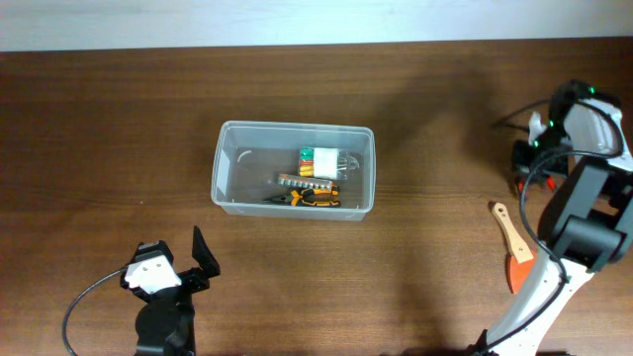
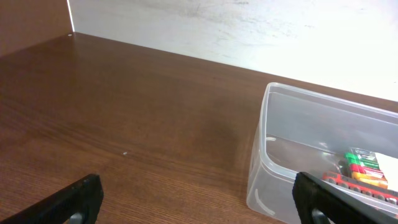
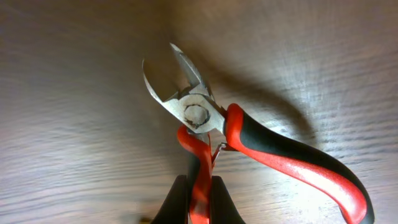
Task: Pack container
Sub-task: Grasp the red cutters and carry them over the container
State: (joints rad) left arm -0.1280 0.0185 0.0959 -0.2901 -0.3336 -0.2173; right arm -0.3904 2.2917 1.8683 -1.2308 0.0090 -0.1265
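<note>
Pickup step: right gripper (image 3: 199,190) jaws pinch cutters (image 3: 198,115) handle, blades ahead. Left gripper (image 2: 199,202) jaws wide, idle. Next: lift, carry to container (image 1: 224,170).

No legible text, brand or number — coloured packet (image 1: 318,159) in the container (image 1: 295,126), too small to read

The container (image 1: 220,168) is sitting at mid-table (image 1: 415,119), with small tools (image 1: 307,193) lying in its right half. My left gripper (image 2: 196,190) is standing spread wide in front of the container and to its left, apart from it. My right gripper (image 3: 199,190) is sitting at the table's far right, clamping one handle of the cutters (image 3: 198,115). A spatula (image 1: 509,247) is lying on the table just before that gripper.
</note>
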